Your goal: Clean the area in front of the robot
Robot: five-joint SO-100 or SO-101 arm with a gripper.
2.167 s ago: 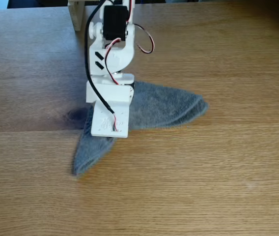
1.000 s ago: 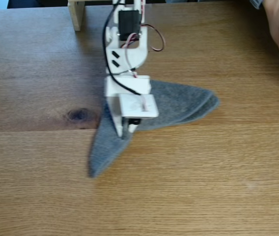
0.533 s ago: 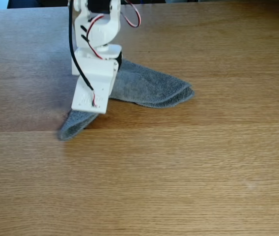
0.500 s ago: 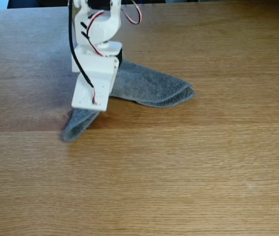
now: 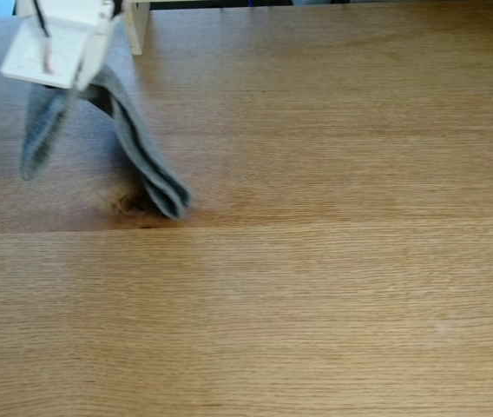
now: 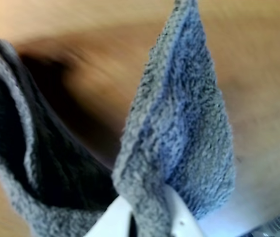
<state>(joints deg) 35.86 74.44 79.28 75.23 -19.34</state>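
You are in the middle of wiping. Your gripper is lifted up, far behind the dark knot in the wood. It is pinched shut on the grey cloth. In the wrist view you can see the white fingers squeezing a fold of the cloth between them.

The cloth is soft and fluffy, like a towel. It hangs in two floppy flaps. The long flap's tip touches the table right beside the knot. The short flap dangles in the air.

The table is smooth, light brown wood with thin lines. Next, I think you should lower the cloth flat and drag it across the wood in front of the knot.
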